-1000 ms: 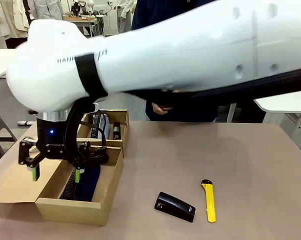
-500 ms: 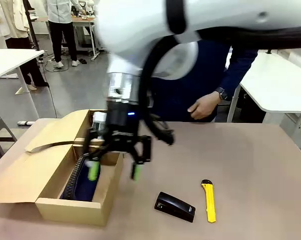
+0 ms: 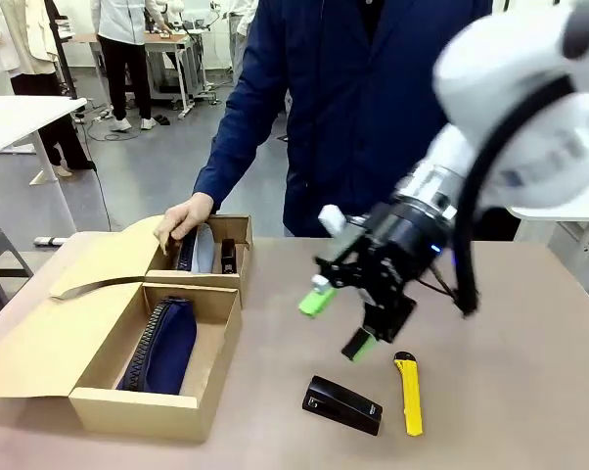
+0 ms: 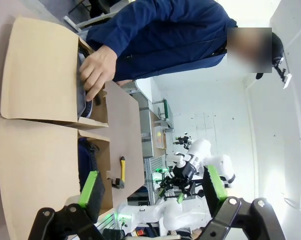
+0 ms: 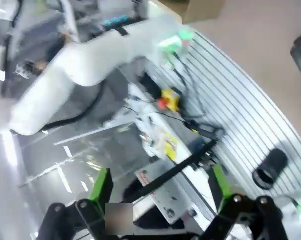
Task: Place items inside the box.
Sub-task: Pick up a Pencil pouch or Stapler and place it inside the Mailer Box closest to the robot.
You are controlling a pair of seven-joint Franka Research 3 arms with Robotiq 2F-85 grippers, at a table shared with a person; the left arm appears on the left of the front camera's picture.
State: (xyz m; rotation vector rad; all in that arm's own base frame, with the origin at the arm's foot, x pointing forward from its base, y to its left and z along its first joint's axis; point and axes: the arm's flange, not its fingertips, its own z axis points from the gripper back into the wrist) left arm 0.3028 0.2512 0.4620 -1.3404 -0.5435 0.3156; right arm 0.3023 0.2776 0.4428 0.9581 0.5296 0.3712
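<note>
The cardboard box (image 3: 138, 411) lies open at the left of the table. A navy pouch (image 3: 162, 345) rests in its near compartment. A black stapler (image 3: 228, 257) stands in the far compartment, where a person's hand (image 3: 184, 217) grips the rim. Another black stapler (image 3: 341, 403) and a yellow utility knife (image 3: 408, 394) lie on the table right of the box. My right gripper (image 3: 339, 321) hangs open and tilted well above that stapler, holding nothing. In the left wrist view my left gripper (image 4: 153, 192) is open and empty, looking across the box (image 4: 40, 70) from well to its side.
The box's lid flap (image 3: 40, 343) spreads flat to the left on the table. The person in a dark blue jacket (image 3: 373, 108) stands at the far edge. Bare tabletop (image 3: 520, 333) stretches to the right of the knife. The right wrist view is blurred.
My right arm has swung from over the box across to the right and now hangs above the stapler on the table. The person's hand has come to the far compartment's rim.
</note>
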